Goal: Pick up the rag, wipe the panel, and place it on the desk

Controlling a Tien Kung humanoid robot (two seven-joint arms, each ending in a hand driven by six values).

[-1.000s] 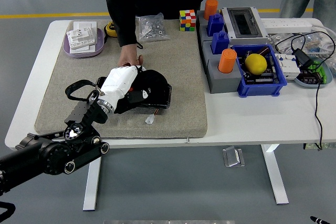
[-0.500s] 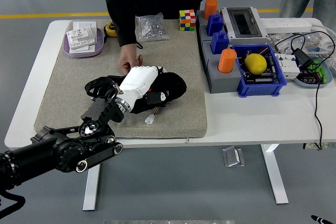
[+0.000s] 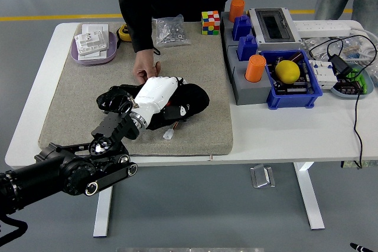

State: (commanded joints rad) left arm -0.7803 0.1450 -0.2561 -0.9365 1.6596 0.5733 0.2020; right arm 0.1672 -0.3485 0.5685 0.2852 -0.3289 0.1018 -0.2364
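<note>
A black rag (image 3: pixel 192 98) lies bunched over the panel (image 3: pixel 175 123) in the middle of the beige mat (image 3: pixel 77 101). Only a thin strip of the panel's near edge shows below the rag. My left hand (image 3: pixel 156 93), white with a black arm behind it, lies on top of the rag with its fingers curled into the cloth. A person stands at the far side, and one of their hands (image 3: pixel 144 70) rests on the mat just behind my hand. My right arm is out of sight.
A small clear piece (image 3: pixel 168 136) lies on the mat near the panel. At the back are a purple tray (image 3: pixel 94 48), a bag of screws (image 3: pixel 170 30) and a colour cube (image 3: pixel 211 22). To the right stand a grey rack (image 3: pixel 245 81), a blue bin (image 3: pixel 292 90) and cables (image 3: pixel 354 104).
My left hand swept the rag to the right across the panel and has since held nearly still. The person's hand has stayed in place.
</note>
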